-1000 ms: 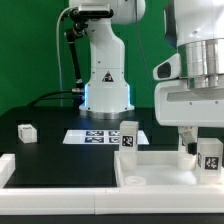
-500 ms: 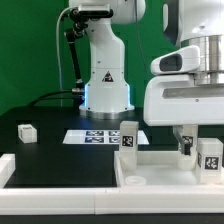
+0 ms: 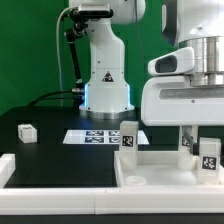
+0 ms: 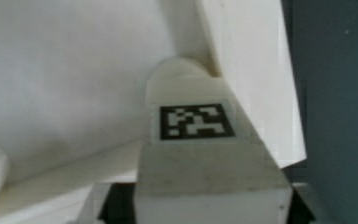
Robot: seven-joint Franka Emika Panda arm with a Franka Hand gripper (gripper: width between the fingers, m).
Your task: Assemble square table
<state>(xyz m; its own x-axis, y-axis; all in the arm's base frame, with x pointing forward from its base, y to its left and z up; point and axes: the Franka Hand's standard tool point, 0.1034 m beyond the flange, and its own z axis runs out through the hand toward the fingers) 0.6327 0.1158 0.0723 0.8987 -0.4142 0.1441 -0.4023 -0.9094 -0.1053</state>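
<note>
The white tray-like tabletop lies flat on the black counter, with three tagged legs upright in it. A fourth leg lies well apart.

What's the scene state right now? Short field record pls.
tabletop: white tray-like square, at the exterior view's right, near edge of the black table
standing legs: one at the tabletop's back corner; two under the arm
loose leg: small block on the table, exterior view's left
marker board: flat, behind the tabletop
pincer: straddles the tagged leg; gripping it
rail: long white bar along the front
</note>
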